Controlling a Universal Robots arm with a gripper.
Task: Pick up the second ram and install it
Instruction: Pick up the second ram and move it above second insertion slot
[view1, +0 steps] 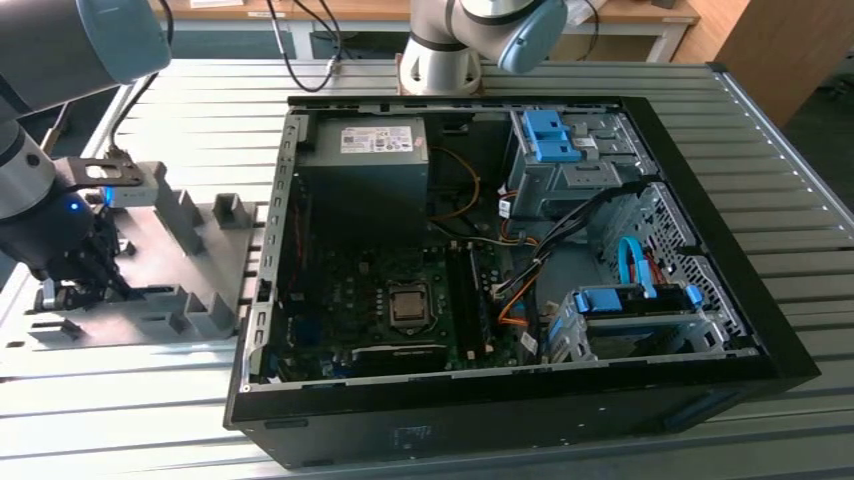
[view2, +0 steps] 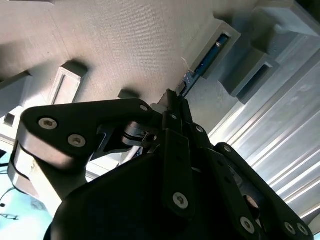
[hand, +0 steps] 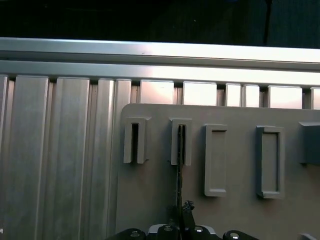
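One gripper (view1: 78, 288) is seen in the exterior view lowered onto the grey holder plate (view1: 167, 325), well apart from the open computer case (view1: 534, 395) and its motherboard memory slots (view1: 470, 295). In the second wrist view the fingers (view2: 177, 112) are drawn narrow and appear pinched on the near end of the second ram (view2: 206, 57), which is stood on edge so that its flat faces are offered to them. In the first wrist view its far end is kept upright by a slotted block (hand: 188, 145) just ahead of the fingertips.

A ribbed metal table (view1: 747, 150) carries an open computer case (view1: 400, 440) and a grey fixture plate (view1: 147, 260).
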